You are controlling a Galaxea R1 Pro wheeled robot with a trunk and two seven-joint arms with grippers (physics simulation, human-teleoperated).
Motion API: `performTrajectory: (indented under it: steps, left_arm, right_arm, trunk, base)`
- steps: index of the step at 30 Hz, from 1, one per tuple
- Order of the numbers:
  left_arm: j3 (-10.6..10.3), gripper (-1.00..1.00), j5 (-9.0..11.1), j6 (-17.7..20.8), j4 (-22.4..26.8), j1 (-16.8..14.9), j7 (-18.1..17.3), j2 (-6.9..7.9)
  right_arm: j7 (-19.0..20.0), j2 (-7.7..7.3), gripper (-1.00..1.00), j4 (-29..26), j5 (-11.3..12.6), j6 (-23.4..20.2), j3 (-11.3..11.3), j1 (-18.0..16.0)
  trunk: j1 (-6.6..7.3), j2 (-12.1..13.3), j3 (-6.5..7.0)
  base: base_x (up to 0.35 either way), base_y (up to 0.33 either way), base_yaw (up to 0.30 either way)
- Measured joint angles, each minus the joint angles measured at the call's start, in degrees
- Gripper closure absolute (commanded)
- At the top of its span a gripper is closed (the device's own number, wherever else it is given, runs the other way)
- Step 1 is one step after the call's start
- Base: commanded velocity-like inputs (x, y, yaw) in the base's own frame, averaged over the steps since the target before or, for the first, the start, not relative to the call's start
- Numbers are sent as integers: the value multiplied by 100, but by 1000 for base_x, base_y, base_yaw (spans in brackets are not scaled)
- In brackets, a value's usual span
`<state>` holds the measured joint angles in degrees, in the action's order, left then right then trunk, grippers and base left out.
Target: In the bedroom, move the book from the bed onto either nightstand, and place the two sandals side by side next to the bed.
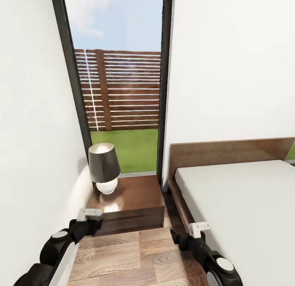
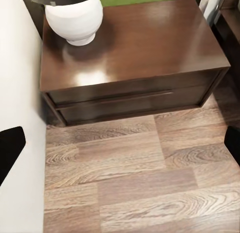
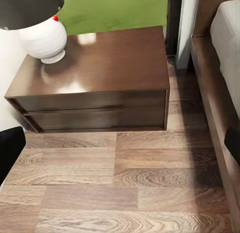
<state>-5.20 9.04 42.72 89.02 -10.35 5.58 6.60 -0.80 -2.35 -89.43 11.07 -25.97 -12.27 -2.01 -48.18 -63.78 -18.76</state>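
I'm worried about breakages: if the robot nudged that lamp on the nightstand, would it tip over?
Possibly. The lamp carries a wide dark shade over a round white base on a small foot, so it looks top-heavy. The nightstand top is glossy, so it might slide first.

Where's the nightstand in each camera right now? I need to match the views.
Head view: nightstand low and left of centre, between the wall and the bed.
Left wrist view: nightstand across the upper half.
Right wrist view: nightstand upper left to centre.
Shared landmark: the white-based lamp on its top.
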Motion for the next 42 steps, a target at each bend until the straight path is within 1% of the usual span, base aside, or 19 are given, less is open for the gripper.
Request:
performTrajectory:
  steps: [2, 8, 22, 25, 26, 30, 31, 34, 38, 42]
  left_arm:
    - [-3, -100, -2, 23, 44, -2, 0, 53]
    - [-10, -100, -5, 68, 148, -5, 2, 137]
    - [-44, -100, -10, 89, 211, -7, 7, 213]
    - [-58, -100, -96, 90, 211, -4, 6, 218]
    - [-58, -100, -98, 90, 211, -4, 5, 218]
    - [-77, -100, -326, 88, 209, 4, 2, 202]
    - [-77, -100, -328, 88, 209, 4, 2, 202]
    - [-83, -100, -435, 88, 208, 7, -2, 190]
    - [-90, -100, -506, 88, 207, 9, -2, 183]
    - [-94, -100, -531, 88, 206, 10, -1, 177]
  right_arm:
    - [0, -6, -100, -27, 1, -2, 4, 12]
    - [0, -7, -100, -75, 2, 2, 5, 145]
    - [2, -16, -100, -45, -22, -6, 16, 239]
    - [3, -16, -100, -34, -24, -3, 14, 242]
    - [3, -16, -100, -34, -24, -3, 14, 242]
    - [5, -16, -100, -27, -31, -3, 11, 244]
    - [5, -16, -100, -27, -31, -3, 11, 244]
    - [7, -16, -100, -24, -33, -9, 10, 245]
    - [9, -16, -100, -23, -31, -7, 9, 245]
    - [13, -16, -100, -25, -22, -3, 9, 246]
  trunk:
    - [0, 0, 0]
    - [0, 0, 0]
    - [0, -1, -1]
    - [0, -1, -1]
    - [0, -1, -1]
    - [0, -1, -1]
    - [0, -1, -1]
    - [0, -1, -1]
    - [0, -1, -1]
    - [0, -1, -1]
  base:
    - [0, 0, 0]
    - [0, 0, 0]
    - [0, 0, 0]
    - [0, 0, -40]
    - [0, 0, -96]
    - [0, 0, -165]
    - [0, 0, -202]
    - [0, 0, -227]
    - [0, 0, -253]
    - [0, 0, -264]
